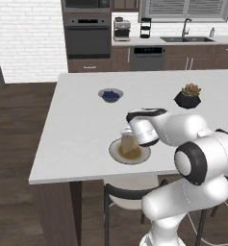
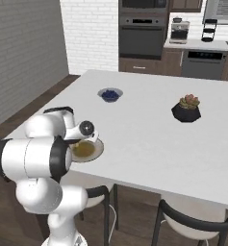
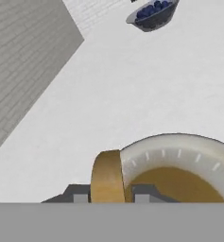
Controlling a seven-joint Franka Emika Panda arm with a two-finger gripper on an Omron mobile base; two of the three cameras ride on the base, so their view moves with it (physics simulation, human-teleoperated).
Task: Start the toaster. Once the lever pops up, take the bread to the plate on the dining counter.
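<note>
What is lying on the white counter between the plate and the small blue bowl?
Nothing: in the left base view the dining counter is bare between the plate and the blue bowl. The hand view shows the same bare white stretch.

The arm is folded up pretty tight here. From the left base view it comes up from the lower right, bends at a big white elbow with a dark joint, then reaches forward and left, with the wrist turned so the hand points down. The gripper (image 1: 128,144) sits low, mostly hidden behind the wrist body. From the right base view, the upper links stack on the left side and the hand is tucked in behind the forearm. In the hand view the two dark fingertips (image 3: 79,195) poke up at the bottom, narrowly spaced, one on each side of an upright bread (image 3: 106,176) slice.
</note>
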